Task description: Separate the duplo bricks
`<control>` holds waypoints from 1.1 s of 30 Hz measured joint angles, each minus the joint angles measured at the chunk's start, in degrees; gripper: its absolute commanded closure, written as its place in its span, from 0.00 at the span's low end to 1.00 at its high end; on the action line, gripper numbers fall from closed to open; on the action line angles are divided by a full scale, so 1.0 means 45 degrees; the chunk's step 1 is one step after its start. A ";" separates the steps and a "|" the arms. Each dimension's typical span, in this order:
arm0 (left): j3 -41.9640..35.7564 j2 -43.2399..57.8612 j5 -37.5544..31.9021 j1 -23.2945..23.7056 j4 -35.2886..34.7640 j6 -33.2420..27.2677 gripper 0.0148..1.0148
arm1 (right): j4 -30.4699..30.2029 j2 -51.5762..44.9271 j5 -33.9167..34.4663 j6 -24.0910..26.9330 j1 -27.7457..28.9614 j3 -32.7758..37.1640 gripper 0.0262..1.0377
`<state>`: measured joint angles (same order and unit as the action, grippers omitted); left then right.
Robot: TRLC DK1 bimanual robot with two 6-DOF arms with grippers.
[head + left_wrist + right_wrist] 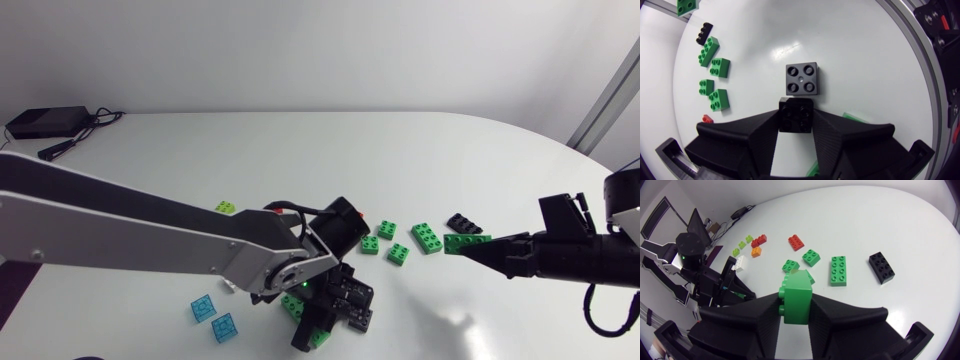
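Observation:
My left gripper (pixel 796 111) is shut on a black square brick (pixel 796 116), held just above the table. Right ahead of it a second black square brick (pixel 802 78) lies studs up on the table, apart from the held one. In the head view the left gripper (pixel 315 333) is low near the front edge, with a green brick (pixel 292 305) beside it. My right gripper (pixel 797 300) is shut on a green brick (pixel 798 296), and in the head view this green brick (pixel 467 243) hangs off the right gripper (pixel 484 248) at the right.
Several green bricks (pixel 386 230) and a long black brick (pixel 464 223) lie between the arms. Two blue bricks (pixel 204 308) sit front left, a lime one (pixel 226 207) further back. Red (pixel 796 242), orange (pixel 756 252) and white (pixel 740 263) bricks lie beyond the right gripper.

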<state>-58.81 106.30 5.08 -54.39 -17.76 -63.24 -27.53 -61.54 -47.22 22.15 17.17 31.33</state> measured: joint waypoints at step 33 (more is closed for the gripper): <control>-0.0738 -0.2443 -0.0131 0.1282 -0.0442 0.0393 0.03 | -0.1059 -0.5989 0.0393 0.1389 0.0520 0.2045 0.78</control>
<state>-62.13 95.31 4.49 -48.62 -19.75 -61.47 -32.29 -88.49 -45.45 28.40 19.51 40.53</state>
